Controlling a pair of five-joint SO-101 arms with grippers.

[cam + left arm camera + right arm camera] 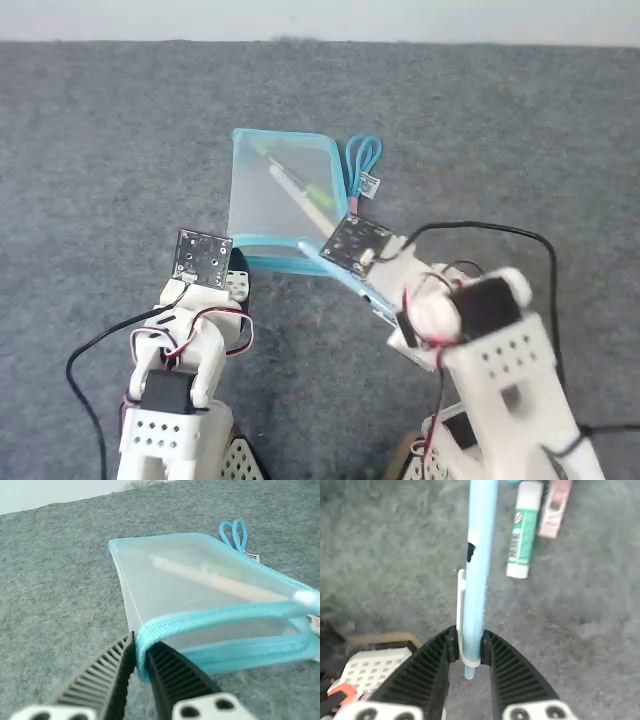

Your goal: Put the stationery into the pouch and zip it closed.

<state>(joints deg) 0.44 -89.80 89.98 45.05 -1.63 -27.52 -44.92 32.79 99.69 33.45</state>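
Observation:
A translucent pouch (262, 205) with cyan trim rests its far end on the grey carpet, its near end held up, with a pale stick (298, 195) and a green-tipped item inside. My left gripper (140, 643) is shut on the pouch's cyan zipper edge (210, 616) at its near corner; in the high view the left gripper (243, 272) sits at the pouch's lower left. My right gripper (468, 636) is shut on a light blue pen (479, 565). That pen (335, 266) slants with its tip at the pouch's near edge. A white and green glue stick (522, 532) and a pink item (555, 507) lie on the carpet.
A cyan cord loop (363, 157) with a small tag lies at the pouch's far right corner. Both arms' white bases (175, 440) stand at the table's near edge, with black cables beside them. Grey carpet (110, 150) spreads all around.

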